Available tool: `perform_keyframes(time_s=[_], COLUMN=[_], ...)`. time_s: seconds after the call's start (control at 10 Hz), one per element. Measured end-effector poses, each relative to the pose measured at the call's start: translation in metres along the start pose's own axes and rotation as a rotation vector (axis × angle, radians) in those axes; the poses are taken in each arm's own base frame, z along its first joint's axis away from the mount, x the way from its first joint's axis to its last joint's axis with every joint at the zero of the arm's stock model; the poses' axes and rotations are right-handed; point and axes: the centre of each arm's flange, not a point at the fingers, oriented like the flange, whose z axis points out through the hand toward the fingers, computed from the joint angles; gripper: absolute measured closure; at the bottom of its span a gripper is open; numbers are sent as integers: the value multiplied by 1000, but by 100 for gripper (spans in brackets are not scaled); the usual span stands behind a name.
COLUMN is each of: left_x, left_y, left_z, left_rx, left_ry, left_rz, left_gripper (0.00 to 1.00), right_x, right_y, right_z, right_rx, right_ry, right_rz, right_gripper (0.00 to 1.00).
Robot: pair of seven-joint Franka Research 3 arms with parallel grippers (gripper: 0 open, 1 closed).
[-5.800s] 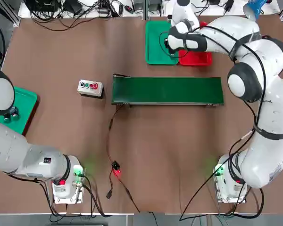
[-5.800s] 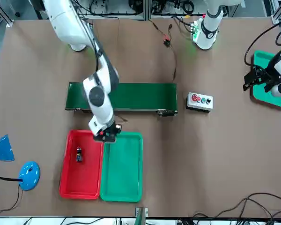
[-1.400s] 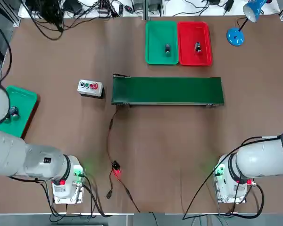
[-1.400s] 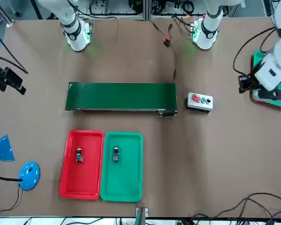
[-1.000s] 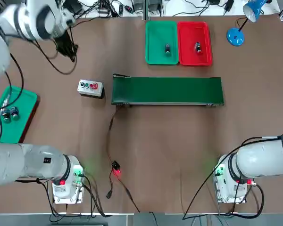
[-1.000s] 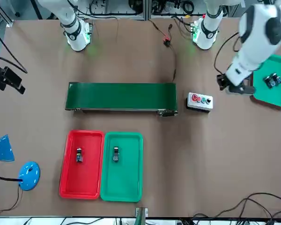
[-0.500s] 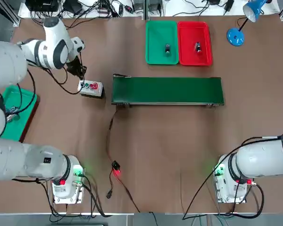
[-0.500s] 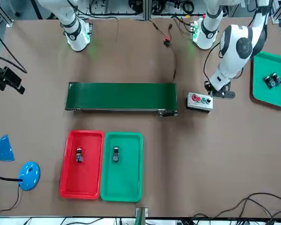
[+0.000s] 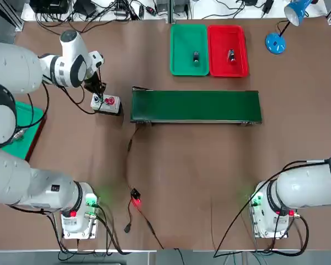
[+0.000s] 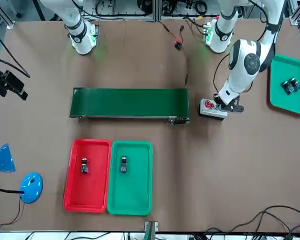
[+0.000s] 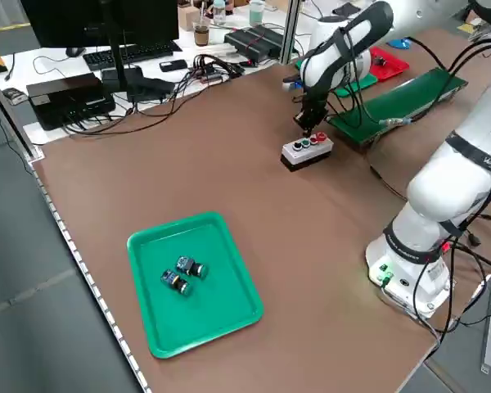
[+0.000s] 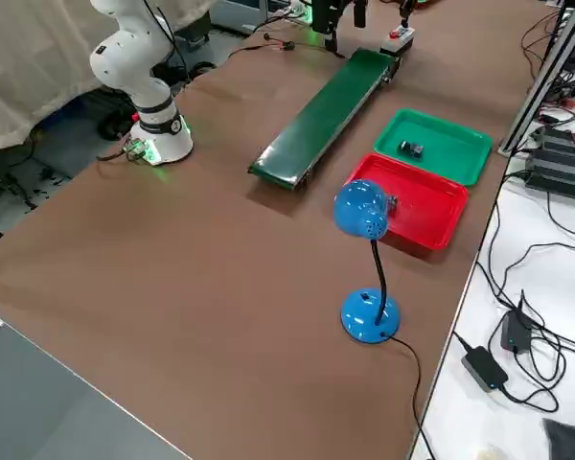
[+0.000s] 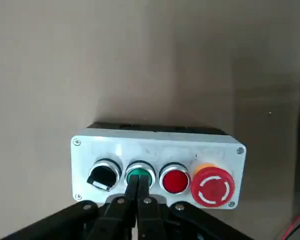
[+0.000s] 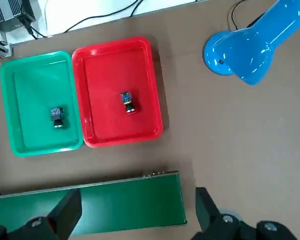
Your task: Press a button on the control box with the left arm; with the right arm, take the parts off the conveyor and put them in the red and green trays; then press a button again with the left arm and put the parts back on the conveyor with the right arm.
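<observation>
the control box (image 13: 157, 146) sits on the tabletop (image 9: 171, 193) and looks stiff and fairly light, so it could slide if pushed sideways; it needs no grip, only a straight press on the centre of the green button (image 13: 143, 172). the left tool (image 13: 138, 181) has its fingers pressed together right over that button, covering part of it; i cannot tell whether they touch.

one part (image 14: 57, 117) lies in the green tray (image 14: 13, 85), another part (image 14: 127, 101) in the red tray (image 14: 140, 47). both look small, light and rigid, perhaps slick on smooth plastic, best taken across the narrow sides of the body. the right tool (image 14: 137, 200), its fingers spread with nothing between them, hangs at the robot's right, well apart from both.
</observation>
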Motion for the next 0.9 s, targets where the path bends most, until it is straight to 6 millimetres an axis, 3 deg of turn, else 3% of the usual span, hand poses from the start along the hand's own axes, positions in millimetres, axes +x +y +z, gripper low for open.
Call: perform_keyframes(time_s=[0.9], left_x=[-1], left_y=[-1], left_z=[17], left_rx=[-2], left_ry=[-23], left_rz=[-3], left_gripper=[93], right_x=[-1], right_y=[-4], right_z=[0], right_rx=[1], right_ry=[-1], right_rz=[-7], right_gripper=[0])
